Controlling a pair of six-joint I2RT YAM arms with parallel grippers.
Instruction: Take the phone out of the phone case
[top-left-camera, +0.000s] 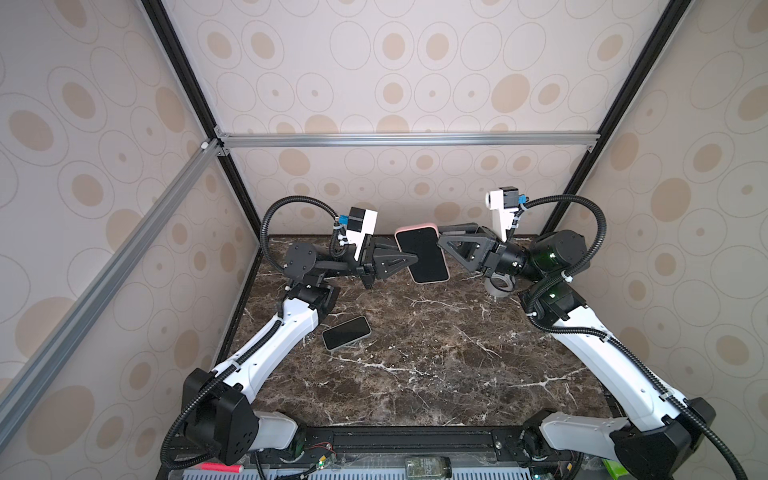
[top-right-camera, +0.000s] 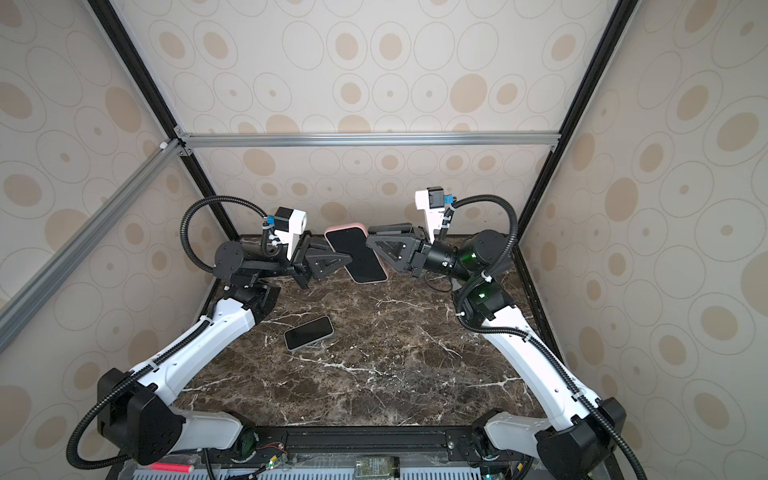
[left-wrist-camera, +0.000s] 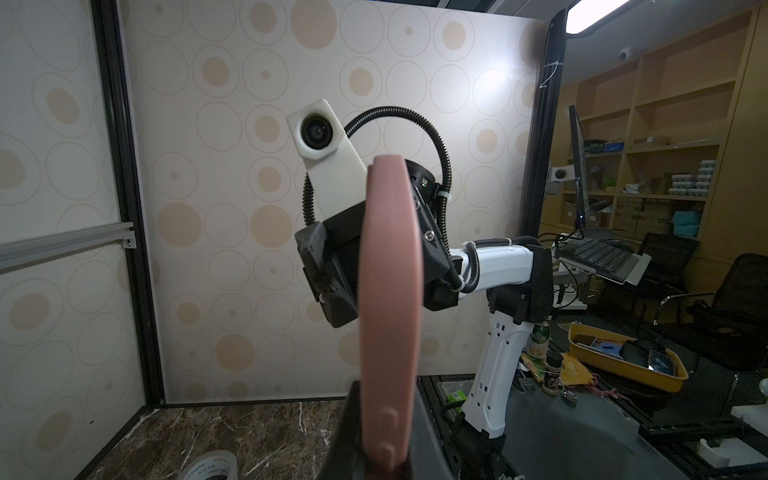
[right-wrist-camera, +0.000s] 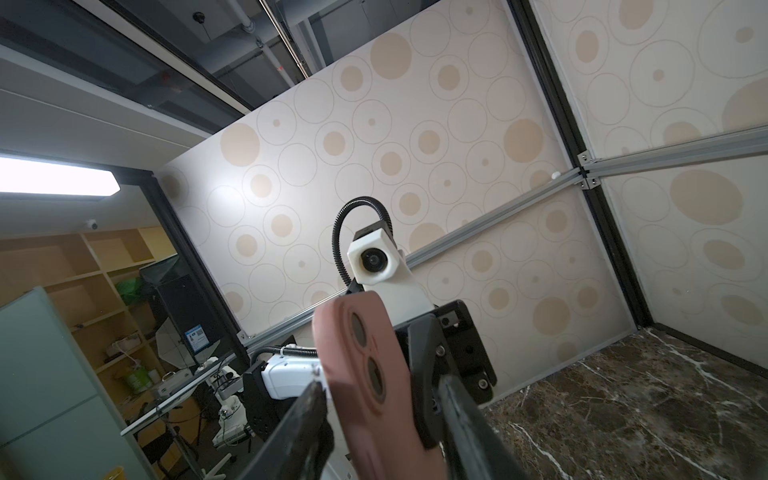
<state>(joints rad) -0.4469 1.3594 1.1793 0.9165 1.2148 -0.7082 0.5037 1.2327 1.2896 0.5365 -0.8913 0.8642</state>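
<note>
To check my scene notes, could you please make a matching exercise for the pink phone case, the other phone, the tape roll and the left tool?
1. pink phone case
2. other phone
3. tape roll
4. left tool

A. screen up on the marble table
B. shut on the case's edge
C. held in the air
D. partly hidden under the right arm

Pairs: 1-C; 2-A; 3-D; 4-B

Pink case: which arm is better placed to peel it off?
Likely right: the right gripper straddles the case at its camera end, jaws open; the left gripper is shut on its long edge, holding it up.
</note>
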